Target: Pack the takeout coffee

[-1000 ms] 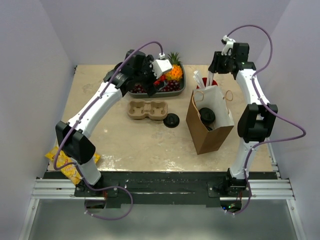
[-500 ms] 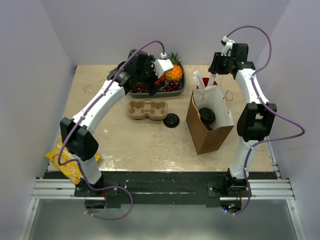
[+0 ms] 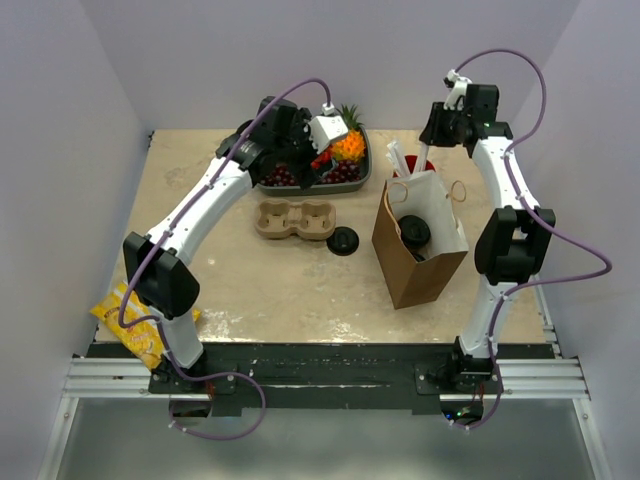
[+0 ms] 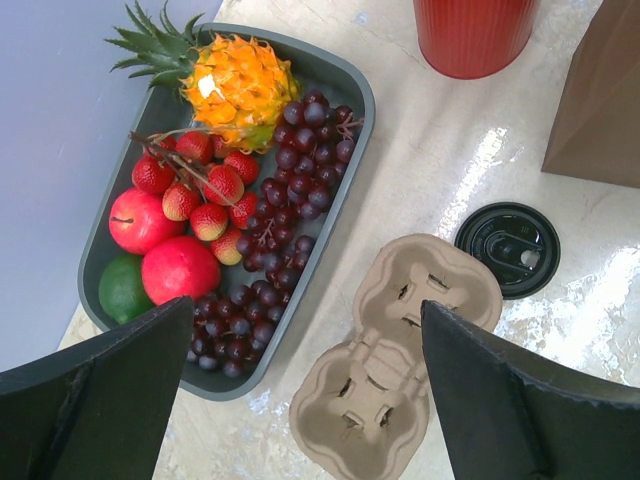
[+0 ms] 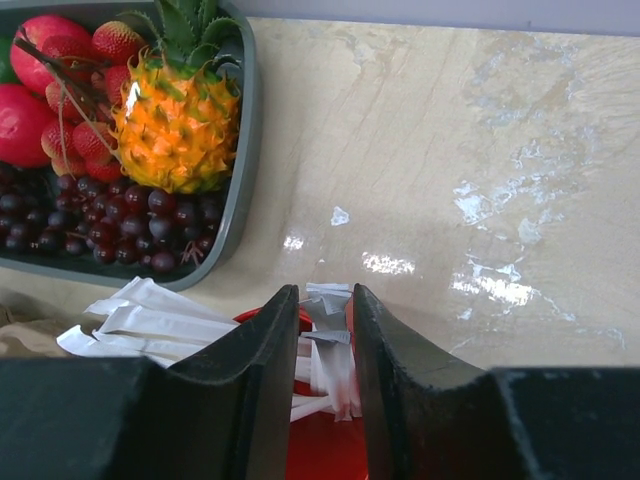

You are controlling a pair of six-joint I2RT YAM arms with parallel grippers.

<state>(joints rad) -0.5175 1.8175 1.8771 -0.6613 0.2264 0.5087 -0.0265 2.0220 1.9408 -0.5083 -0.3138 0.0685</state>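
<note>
The takeout coffee (image 3: 415,232) stands inside the open brown paper bag (image 3: 425,268); only its black lid shows. A second black lid (image 3: 343,240) lies on the table beside the bag and shows in the left wrist view (image 4: 508,248). My left gripper (image 3: 297,160) is open and empty, hovering over the fruit tray's edge and the tan cup carrier (image 4: 400,350); in its own view (image 4: 308,305) nothing lies between the jaws. My right gripper (image 3: 432,138) is above the red cup (image 3: 420,165), part open around white wrapped straws (image 5: 335,345) in the wrist view (image 5: 325,292).
A grey tray (image 3: 365,178) of fruit sits at the back centre, also in the left wrist view (image 4: 345,85). The cup carrier (image 3: 296,220) lies in front of it. A yellow snack bag (image 3: 125,320) lies at the near left edge. Walls enclose the table.
My left arm has swung slightly, its gripper shifting a little right over the tray. The right gripper has stayed over the red cup.
</note>
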